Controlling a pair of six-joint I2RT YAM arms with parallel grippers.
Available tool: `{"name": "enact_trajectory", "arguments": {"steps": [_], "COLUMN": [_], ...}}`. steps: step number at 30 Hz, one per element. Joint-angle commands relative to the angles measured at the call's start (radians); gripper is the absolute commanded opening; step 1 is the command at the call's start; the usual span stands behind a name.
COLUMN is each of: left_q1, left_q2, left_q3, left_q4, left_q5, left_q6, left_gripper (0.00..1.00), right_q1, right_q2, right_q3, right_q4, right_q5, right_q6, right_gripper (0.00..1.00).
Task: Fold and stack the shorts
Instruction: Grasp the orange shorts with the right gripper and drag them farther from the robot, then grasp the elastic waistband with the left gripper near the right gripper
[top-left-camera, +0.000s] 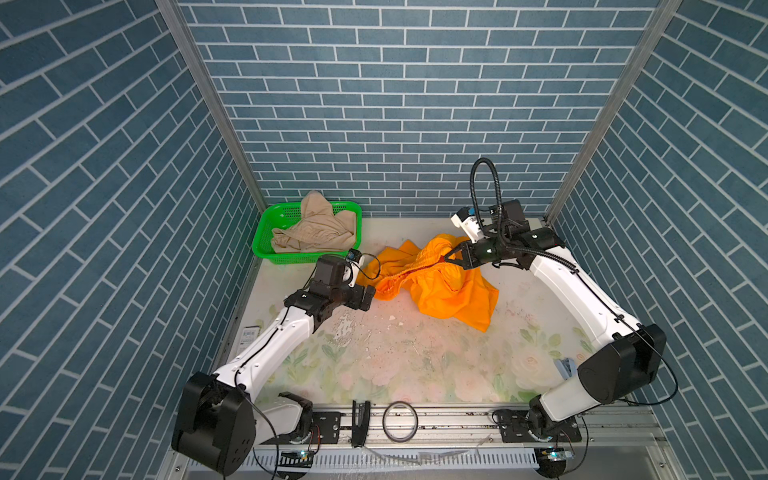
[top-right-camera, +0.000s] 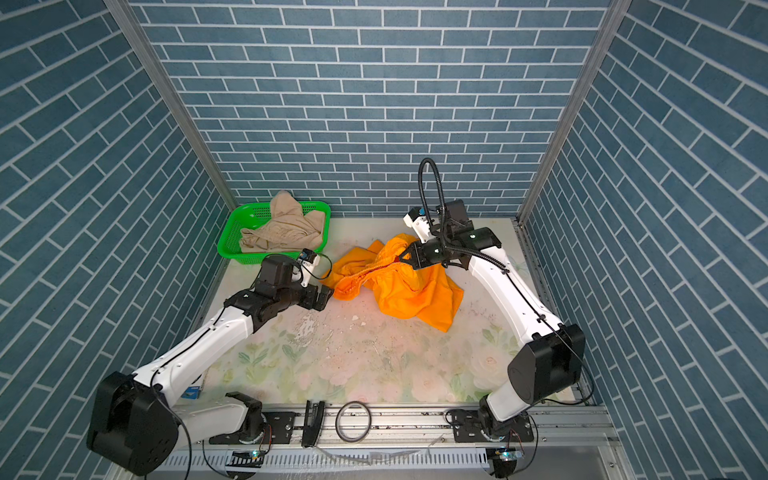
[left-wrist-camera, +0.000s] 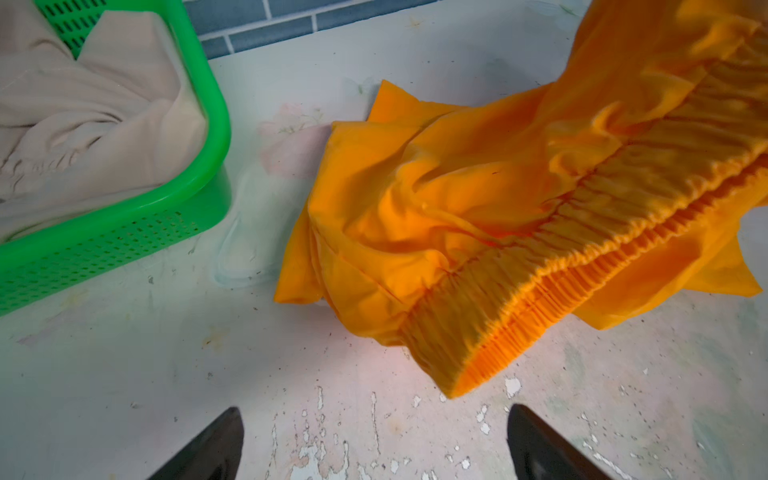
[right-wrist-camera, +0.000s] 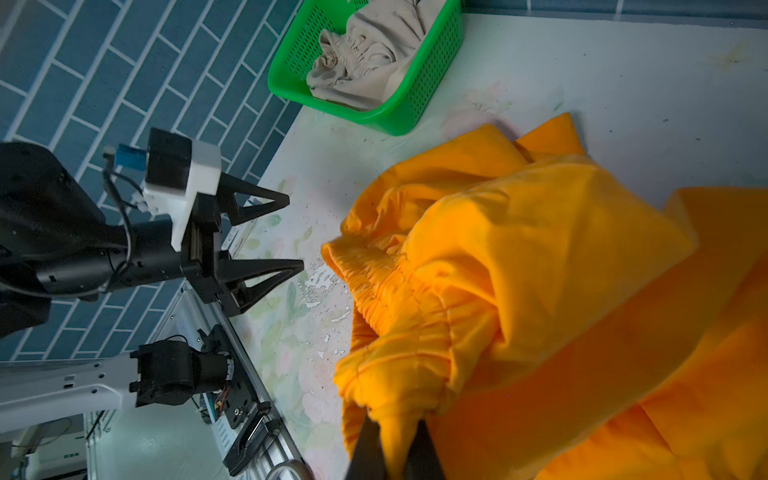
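Hovering the left gripper (right-wrist-camera: 296, 232), jaws wide apart, just short of the free waistband (left-wrist-camera: 540, 266) end of the orange shorts (top-left-camera: 449, 291), heaped mid-worktop (top-left-camera: 415, 353). Best easing those jaws around the gathered elastic only, not the loose cloth beneath. Clamping the band's other end tight in the right gripper (top-left-camera: 446, 258), raised a little. Then likely drawing both ends apart, level, flattening. Leaving the beige shorts (top-left-camera: 311, 232) crumpled in the green basket (top-left-camera: 286, 257), farthest back.
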Motion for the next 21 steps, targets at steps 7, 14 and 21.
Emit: {"name": "enact_trajectory", "arguments": {"steps": [7, 14, 21], "left_q1": [-0.177, -0.397, -0.497], "left_q2": [0.049, 0.119, 0.235], "left_q3": [-0.013, -0.032, -0.066], "left_q4": [0.087, 0.101, 0.199], "left_q5": [-0.035, -0.123, -0.245], "left_q6": [0.176, 0.186, 0.169], "left_gripper": [1.0, 1.0, 1.0], "right_q1": [-0.081, -0.104, -0.116], "right_q2": [0.058, 0.102, 0.1], "right_q3": [0.049, 0.056, 0.04], "right_q4": [-0.027, -0.01, 0.003], "right_q5": [-0.201, -0.24, -0.252], "right_q6": [0.045, 0.042, 0.04], "right_gripper": [0.0, 0.0, 0.0]}}
